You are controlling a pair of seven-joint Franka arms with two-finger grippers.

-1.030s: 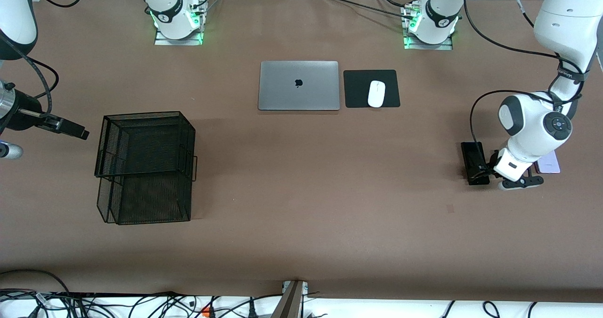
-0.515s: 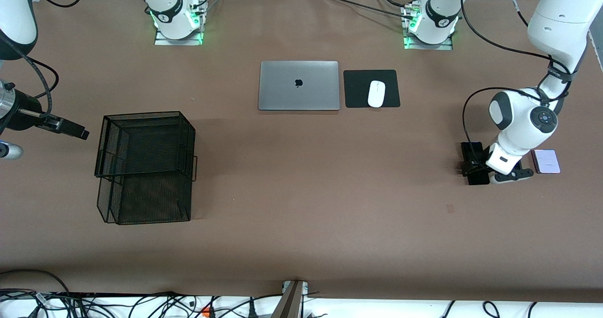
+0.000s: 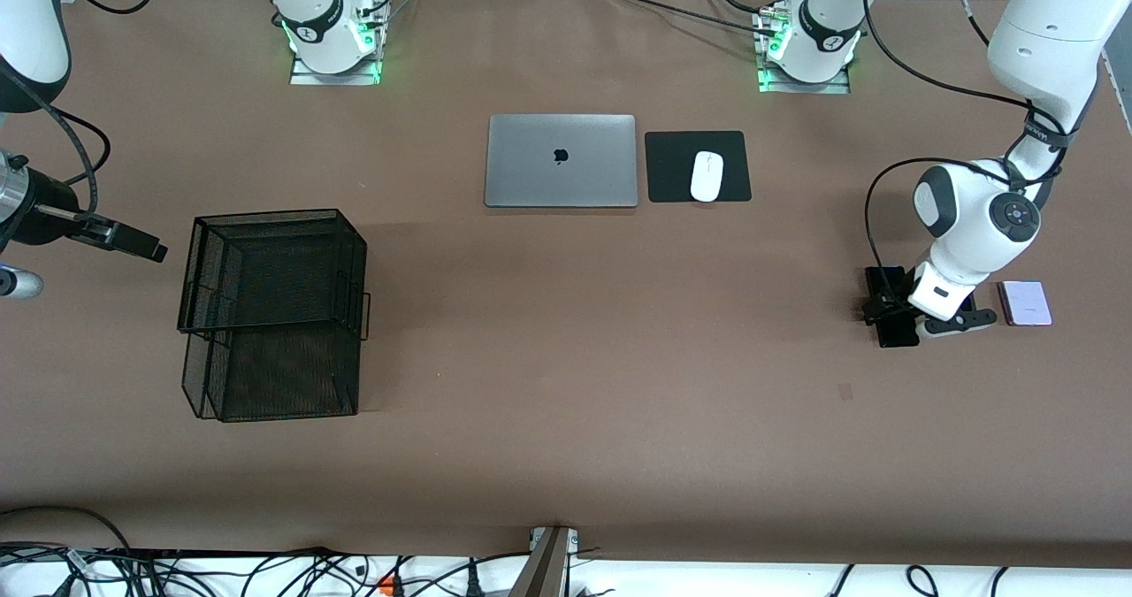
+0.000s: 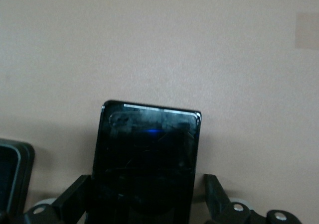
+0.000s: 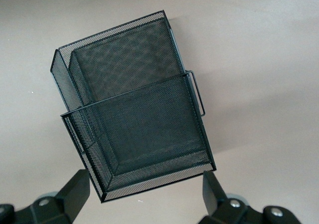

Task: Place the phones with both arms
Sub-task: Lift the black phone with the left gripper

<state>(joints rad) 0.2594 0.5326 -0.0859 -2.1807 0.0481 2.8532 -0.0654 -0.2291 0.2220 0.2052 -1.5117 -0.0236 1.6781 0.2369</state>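
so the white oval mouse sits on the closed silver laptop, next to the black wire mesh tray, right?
Not quite: the white oval mouse sits on a black mouse pad beside the closed silver laptop, as the front view shows. The black wire mesh tray is there.

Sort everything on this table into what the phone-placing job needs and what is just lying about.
Job:
slim black phone
small black phone, between the open left tool's fingers
lilac-white phone
right tool, open, waiting over the mesh tray

Lying about:
laptop
mouse
mouse pad
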